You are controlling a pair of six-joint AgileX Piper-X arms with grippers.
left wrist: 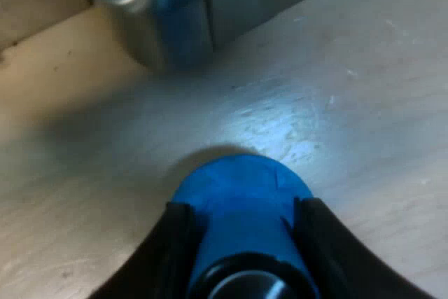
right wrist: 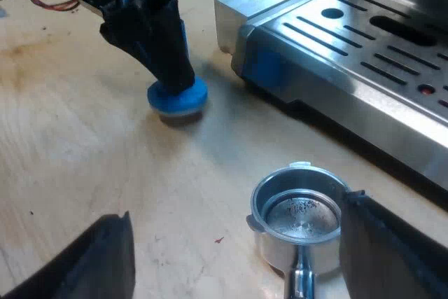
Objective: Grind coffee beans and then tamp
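Grinding looks undone: the holder point(right wrist: 297, 218) sits nearly empty by the right end effector point(right wrist: 234, 211), spread apart, while the left end effector point(left wrist: 243, 206) clamps the tamper point(left wrist: 241, 183).

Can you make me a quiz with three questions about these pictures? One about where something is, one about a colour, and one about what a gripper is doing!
1. Where is the metal holder?
A. locked into the machine
B. standing on the wooden table
C. inside a mug

2. What colour is the tamper?
A. red
B. green
C. blue

3. What is the left gripper doing?
A. gripping the tamper
B. hanging open over a glass
C. holding the holder's handle

Answers:
1 B: its basket sits on the wood beside the open right gripper.
2 C: its base is bright blue.
3 A: its black fingers press the tamper's sides.
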